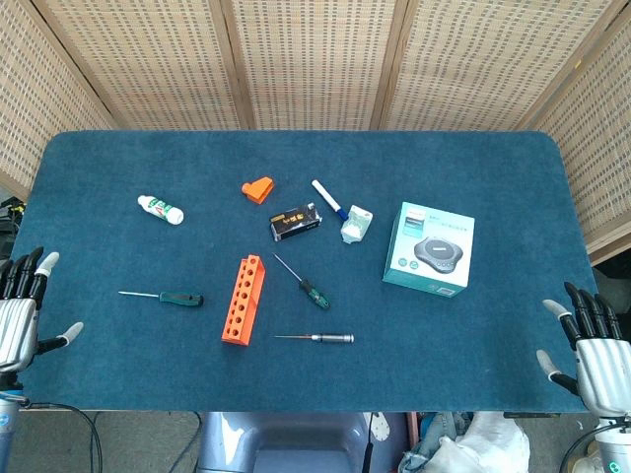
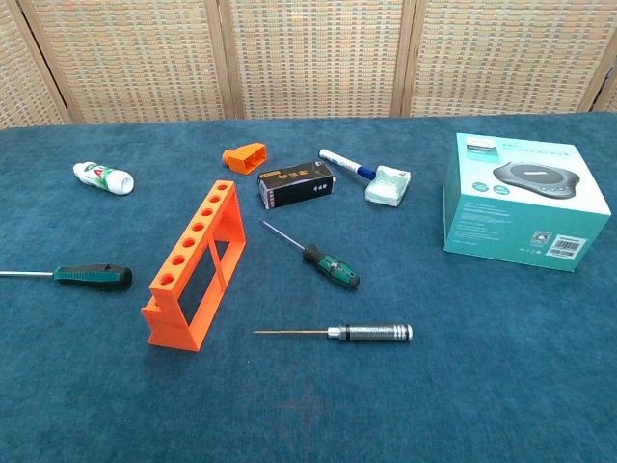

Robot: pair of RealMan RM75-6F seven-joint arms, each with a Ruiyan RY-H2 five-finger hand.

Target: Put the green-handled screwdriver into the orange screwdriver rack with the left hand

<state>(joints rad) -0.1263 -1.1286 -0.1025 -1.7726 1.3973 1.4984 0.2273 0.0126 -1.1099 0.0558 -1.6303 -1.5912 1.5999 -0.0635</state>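
Trouble from here is mostly a matter of choosing the wrong tool. In the head view, the left hand [image 1: 20, 310] is waiting off the near left table edge with fingers spread and holding nothing, and the right hand [image 1: 592, 345] is doing likewise at the near right. The green-handled screwdriver [image 1: 314, 293] is lying flat just right of the orange screwdriver rack [image 1: 243, 299], not touching it. A darker-handled screwdriver [image 1: 168, 297] is lying left of the rack and nearer the left hand, so I judge it is inviting a mistaken pick. The thin silver-handled driver [image 1: 320, 338] is sitting close below the target too. Reaching over the rack is also risking a knock that tips it. No writing is resolving here.

In the chest view neither hand is showing. The green-handled screwdriver [image 2: 323, 260] is resting with its shaft pointing away, beside the rack [image 2: 193, 265], whose row of small holes will be demanding a near-vertical tip. The teal box [image 2: 525, 203] is carrying print too small to read, as are the black carton [image 2: 296, 182] and the white tube [image 2: 102, 177].
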